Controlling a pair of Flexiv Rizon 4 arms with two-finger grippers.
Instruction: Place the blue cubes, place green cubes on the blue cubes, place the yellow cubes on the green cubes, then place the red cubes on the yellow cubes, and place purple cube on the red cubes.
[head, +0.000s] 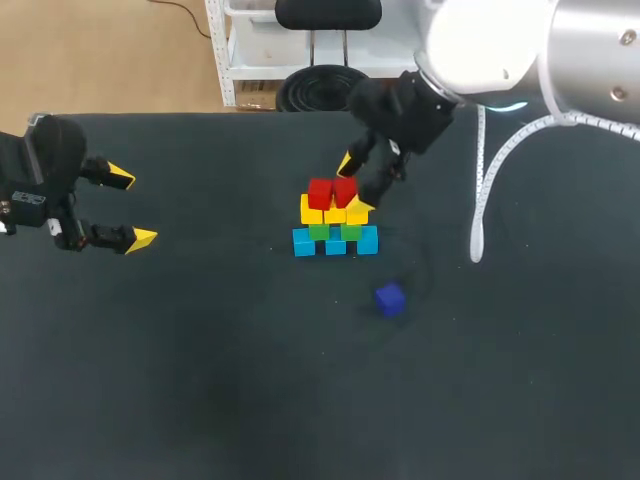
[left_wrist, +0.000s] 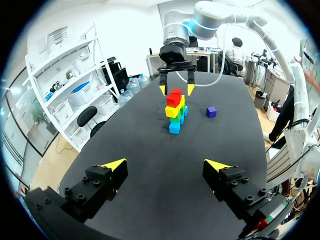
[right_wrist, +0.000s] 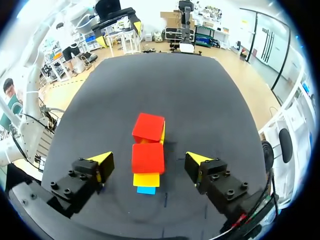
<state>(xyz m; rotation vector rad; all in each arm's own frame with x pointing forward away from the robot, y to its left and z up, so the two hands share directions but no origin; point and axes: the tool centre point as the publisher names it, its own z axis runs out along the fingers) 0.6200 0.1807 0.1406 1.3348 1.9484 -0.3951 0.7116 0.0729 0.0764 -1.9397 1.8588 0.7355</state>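
A stack of cubes stands mid-table: blue cubes (head: 335, 242) at the bottom, green cubes (head: 334, 231) on them, then yellow cubes (head: 326, 213), and two red cubes (head: 332, 191) on top. My right gripper (head: 352, 185) hangs open over the stack. In the right wrist view its fingers straddle the nearer red cube (right_wrist: 148, 157) with a gap on each side; the second red cube (right_wrist: 148, 127) lies just ahead. A purple cube (head: 390, 298) sits alone in front of the stack, to its right. My left gripper (head: 132, 208) is open and empty at the far left.
The black table (head: 200, 380) has free room all around the stack. A white cable (head: 480, 215) hangs from my right arm to the right of the stack. From my left gripper (left_wrist: 166, 165), the stack (left_wrist: 174, 112) and purple cube (left_wrist: 211, 111) lie far ahead.
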